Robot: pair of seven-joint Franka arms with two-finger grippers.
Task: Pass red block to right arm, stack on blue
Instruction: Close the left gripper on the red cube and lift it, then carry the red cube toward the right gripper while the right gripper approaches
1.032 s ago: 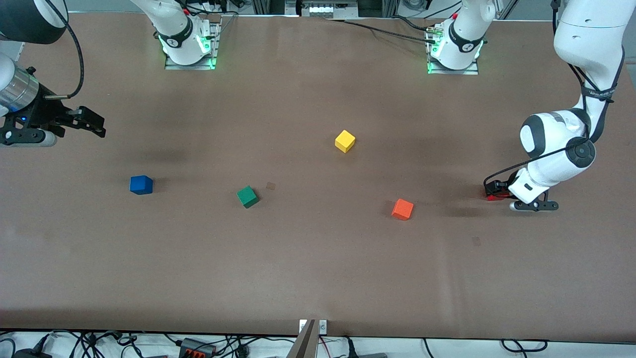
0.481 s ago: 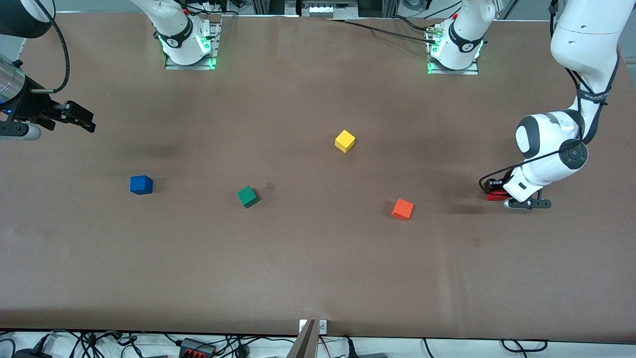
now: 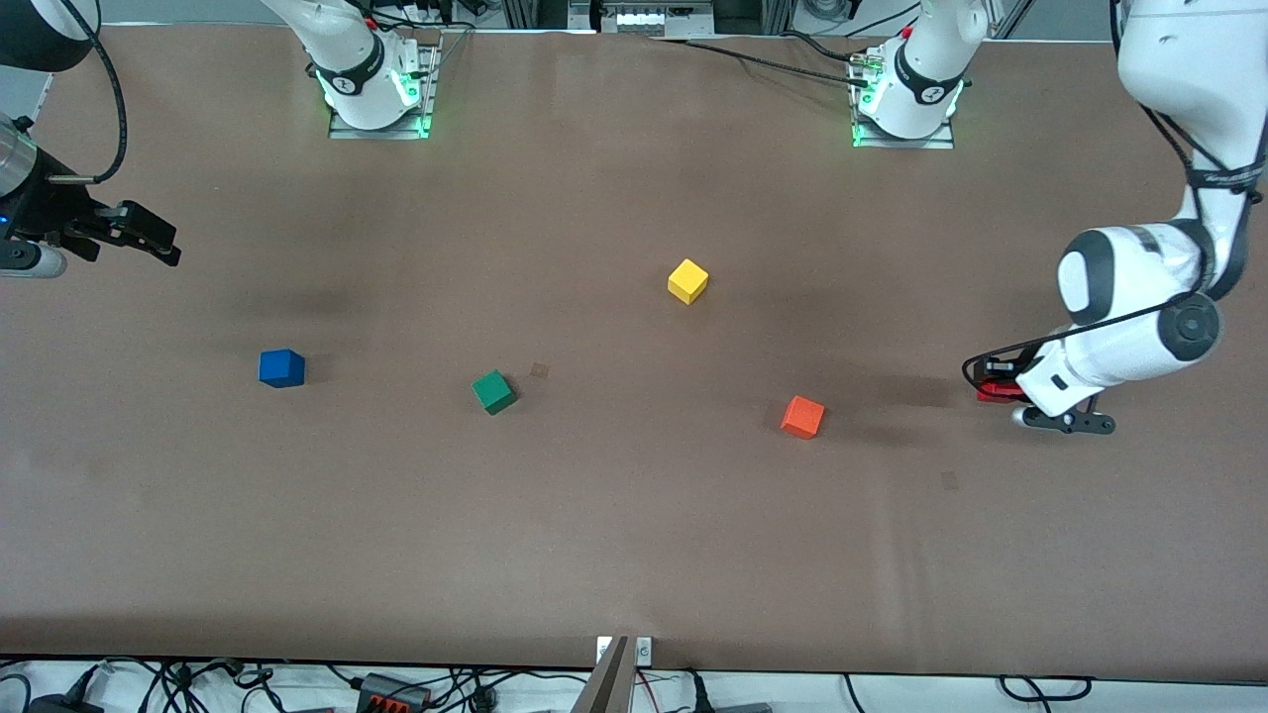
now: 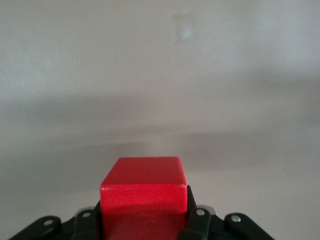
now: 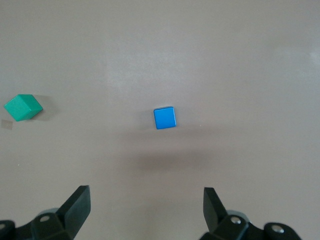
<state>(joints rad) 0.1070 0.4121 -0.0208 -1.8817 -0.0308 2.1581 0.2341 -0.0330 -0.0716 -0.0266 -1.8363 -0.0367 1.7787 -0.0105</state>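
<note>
While the right gripper (image 3: pixel 149 238) hangs over the table (image 3: pixel 634 555) at the right arm's end, its black fingers (image 5: pixel 75 205) stand wide apart with nothing between them, and the right wrist view looks down on the cubes below it. Under it and nearer the front camera, the blue cube (image 3: pixel 281 367) sits flat on the table, alone, with bare surface all round it. Next along toward the left arm's end comes the green cube (image 3: pixel 492 391), turned at an angle and a little nearer the camera than the blue one; the two are well apart. Past the middle, the yellow cube (image 3: pixel 687 281) lies farther from the camera than all the others. Then the orange cube (image 3: pixel 802 417) sits nearer the camera than the green one. At the left arm's end, the left gripper (image 3: pixel 999 389) is low over the table, clamped on the red block (image 3: pixel 996 394). In the left wrist view the block (image 4: pixel 144 192) sits square between the black linkage fingers (image 4: pixel 197 220), its top face and one side showing. The block is lifted clear of the table.
</note>
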